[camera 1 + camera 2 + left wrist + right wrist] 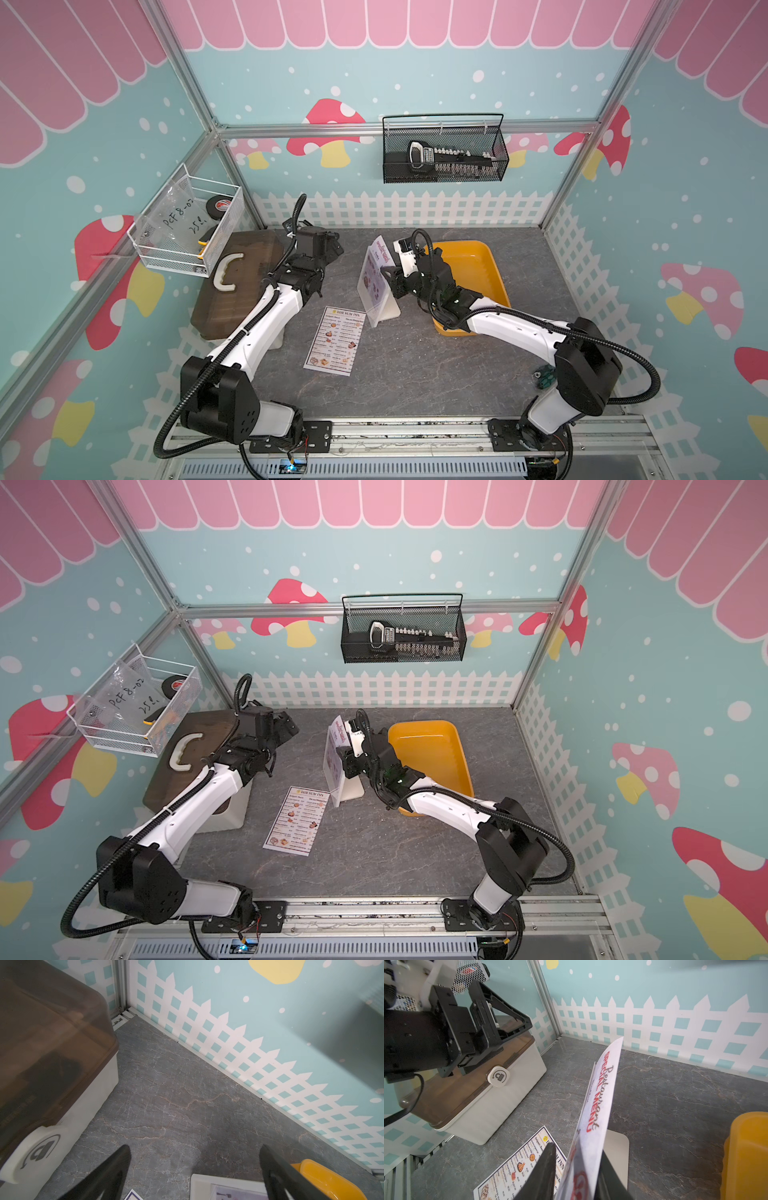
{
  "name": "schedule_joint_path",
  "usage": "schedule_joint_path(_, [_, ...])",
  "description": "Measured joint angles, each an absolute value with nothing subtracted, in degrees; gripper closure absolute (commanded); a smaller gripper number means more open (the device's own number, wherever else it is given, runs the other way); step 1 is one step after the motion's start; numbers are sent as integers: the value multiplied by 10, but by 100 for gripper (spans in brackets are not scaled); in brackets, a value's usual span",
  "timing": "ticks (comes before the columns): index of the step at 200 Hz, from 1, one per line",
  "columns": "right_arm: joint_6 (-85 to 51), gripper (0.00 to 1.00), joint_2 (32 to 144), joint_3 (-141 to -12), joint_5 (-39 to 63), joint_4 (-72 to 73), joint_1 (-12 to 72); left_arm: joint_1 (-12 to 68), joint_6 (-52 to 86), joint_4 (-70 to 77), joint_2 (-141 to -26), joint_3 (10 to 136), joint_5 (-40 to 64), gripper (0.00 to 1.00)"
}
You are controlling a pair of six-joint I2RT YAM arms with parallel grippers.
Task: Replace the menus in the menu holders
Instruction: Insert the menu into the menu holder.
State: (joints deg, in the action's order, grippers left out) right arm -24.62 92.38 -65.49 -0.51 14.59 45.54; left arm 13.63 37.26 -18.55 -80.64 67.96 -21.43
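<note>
While your right claw [578, 1149] straddles the special menu [602, 1088], one finger sits on each side of the sheet and the jaws stand fairly narrow. The pads are not actually pinching the paper at this moment. That sheet stands on edge in the holder [390, 311], with its red title end poking clear above the holder's top. The straddle makes sense, since a thin sheet slides along the slot only if it is caught by both faces and kept in the slot's plane. Whether you are drawing it out or feeding it in, this moment does not settle. Your right arm reaches in from behind the holder, over the yellow tray [469, 266] that sits just behind it. The Dim Sum menu [334, 340] lies flat and face up on the table [415, 374] just before the holder's clear front, close to its foot, probably parked within easy reach for the swap. Your left claw [194, 1147] is spread wide with nothing between its fingers. It hangs above bare table on the holder's front side, near the brown-lidded box [237, 282], which stands well apart from the holder. There it is out of the sheet's way and free to steady the holder. Mind that: the holder looks light, and a skewed pull could drag it.
</note>
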Motion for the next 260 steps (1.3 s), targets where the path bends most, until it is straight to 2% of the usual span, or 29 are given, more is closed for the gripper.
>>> schedule_joint_path(37, [-238,70,929,-688,-5,133,450,136,373,-185,-806,680,-215,3])
schedule_joint_path(68, [-236,79,941,-717,-4,126,449,136,373,-185,-806,680,-215,3])
schedule_joint_path(143, [-239,91,979,-747,-3,76,448,136,373,-185,-806,680,-222,3])
schedule_joint_path(217, [-244,89,995,-755,11,68,446,136,373,-186,-806,679,-225,3])
schedule_joint_path(260, [-249,78,992,-755,13,64,446,136,373,-185,-806,679,-225,3])
